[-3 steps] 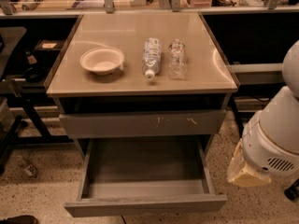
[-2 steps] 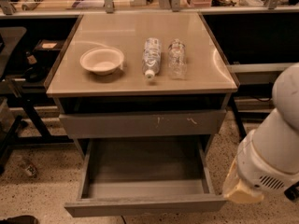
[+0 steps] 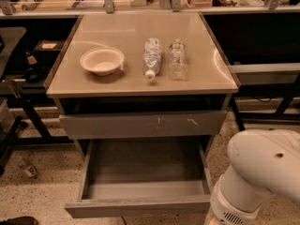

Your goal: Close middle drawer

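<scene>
The middle drawer (image 3: 138, 207) is pulled far out at the bottom of the cabinet. It is wide, shallow and grey, with a plain flat front, and its grey inside (image 3: 145, 165) is bare. Above it is a grey drawer front with white scratch marks (image 3: 140, 124), pushed in. My white arm (image 3: 260, 172) fills the lower right corner, just right of the open drawer's front corner. My gripper is out of view, past the bottom edge of the camera view.
On the beige cabinet top (image 3: 117, 29) are a cream bowl (image 3: 102, 61), a plastic bottle lying on its side (image 3: 151, 57) and a second clear bottle (image 3: 177, 58). Dark shelving stands to the left and right. The floor is speckled.
My arm has moved lower and a little to the left, closer to the open drawer's right front corner. The drawer and the things on top have not moved.
</scene>
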`<state>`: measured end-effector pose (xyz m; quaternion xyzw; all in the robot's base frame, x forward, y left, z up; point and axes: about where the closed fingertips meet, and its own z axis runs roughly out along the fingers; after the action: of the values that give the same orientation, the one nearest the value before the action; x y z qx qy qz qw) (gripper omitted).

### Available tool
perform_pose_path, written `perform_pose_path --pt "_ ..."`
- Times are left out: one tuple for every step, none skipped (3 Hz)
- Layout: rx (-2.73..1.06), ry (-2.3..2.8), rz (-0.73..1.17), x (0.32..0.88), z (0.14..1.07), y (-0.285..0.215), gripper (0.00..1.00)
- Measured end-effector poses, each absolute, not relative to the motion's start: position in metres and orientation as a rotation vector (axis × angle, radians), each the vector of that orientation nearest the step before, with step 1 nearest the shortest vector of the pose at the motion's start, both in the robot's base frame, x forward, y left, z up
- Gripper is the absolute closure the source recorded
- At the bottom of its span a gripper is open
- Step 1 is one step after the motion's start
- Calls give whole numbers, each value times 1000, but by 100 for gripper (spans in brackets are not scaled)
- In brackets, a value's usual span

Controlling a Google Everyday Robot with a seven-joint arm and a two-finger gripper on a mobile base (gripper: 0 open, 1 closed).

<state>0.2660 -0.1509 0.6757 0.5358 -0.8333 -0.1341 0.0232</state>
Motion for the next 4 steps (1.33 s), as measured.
perform_pose_path --pt "1581 -2601 -456 269 634 -138 100" --pt "1581 -2601 -456 269 634 -138 100" --pt "1503 -2627 -493 265 601 -131 100" --pt "1394 -2689 -539 272 551 -118 100"
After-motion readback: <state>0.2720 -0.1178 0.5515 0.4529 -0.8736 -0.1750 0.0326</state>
